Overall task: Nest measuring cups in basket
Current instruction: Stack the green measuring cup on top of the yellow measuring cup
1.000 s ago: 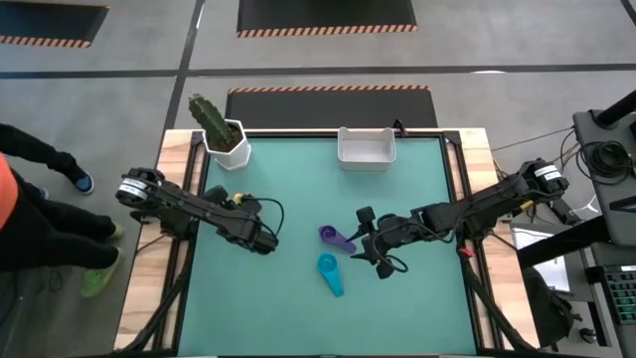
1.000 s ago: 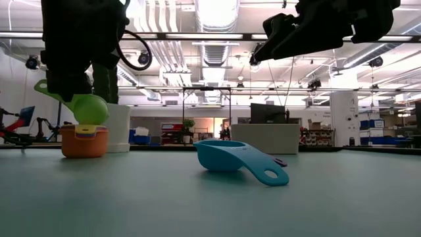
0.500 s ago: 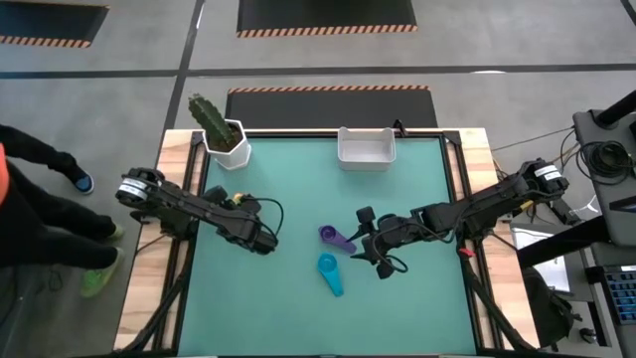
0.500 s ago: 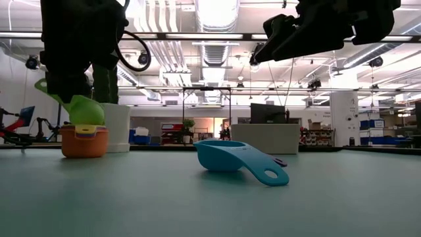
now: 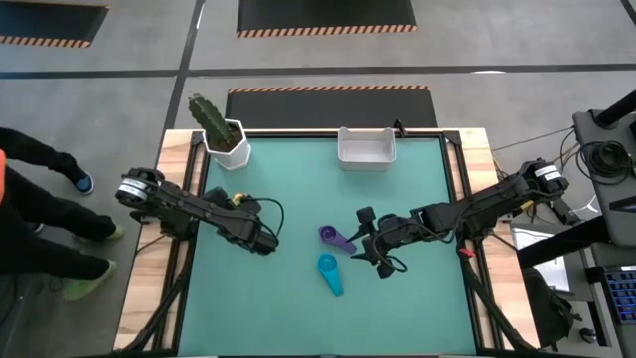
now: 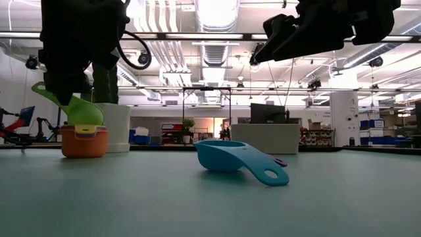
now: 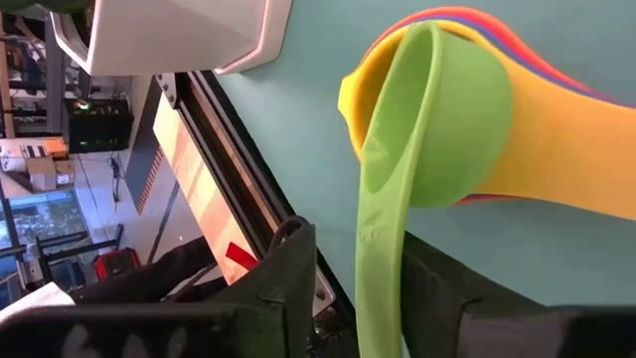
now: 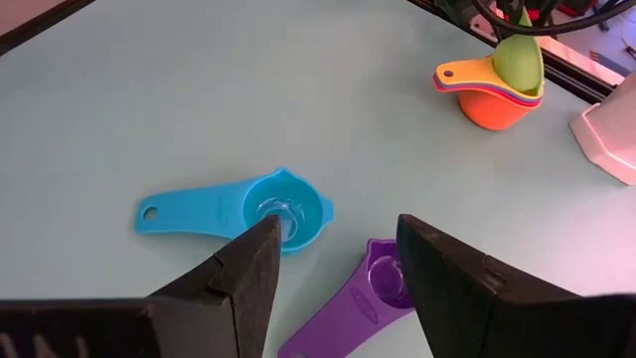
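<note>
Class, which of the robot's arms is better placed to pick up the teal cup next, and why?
The right. Its open right hand hangs above the teal cup and the purple cup, while the left hand is releasing the green cup at the orange stack.

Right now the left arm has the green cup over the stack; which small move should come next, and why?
Probably keep opening the left gripper to release the green cup. Its bowl already sits in the yellow cup on top of the orange stack, while its handle is between the opening fingers.
</note>
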